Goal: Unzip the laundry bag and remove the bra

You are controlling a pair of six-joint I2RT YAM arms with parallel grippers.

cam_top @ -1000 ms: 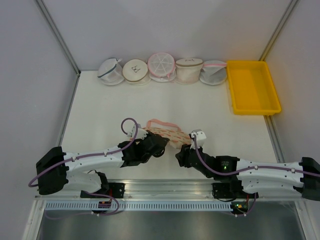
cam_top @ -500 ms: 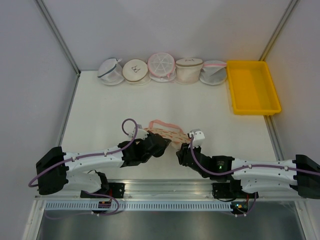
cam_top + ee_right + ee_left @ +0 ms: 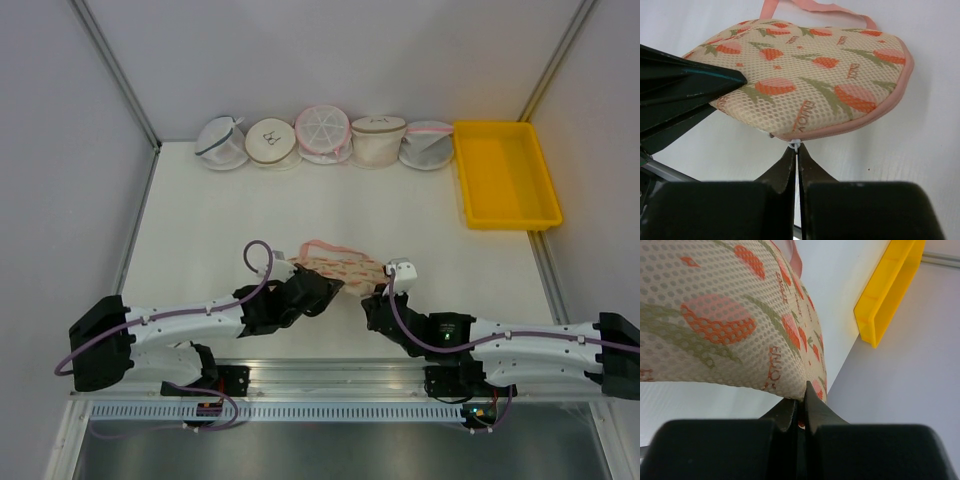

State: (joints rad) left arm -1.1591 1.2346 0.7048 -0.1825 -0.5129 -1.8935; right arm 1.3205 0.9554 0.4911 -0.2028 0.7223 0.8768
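The laundry bag, cream mesh with orange tulip print, pink trim and a pink loop, hangs lifted between both arms near the table's front. My left gripper is shut on the laundry bag's lower edge. In the right wrist view the laundry bag fills the upper half. My right gripper is shut on the small white zipper pull at the pink zip seam. In the top view the left gripper and the right gripper are at the bag's near edge. The bra is hidden.
Several round mesh bags line the back wall. A yellow tray stands at the back right, and its edge shows in the left wrist view. The left arm's black fingers reach in from the left of the right wrist view.
My right gripper has gone from open to shut, closing on the zipper pull after nudging toward the bag's edge. The left gripper has kept its hold on the bag.
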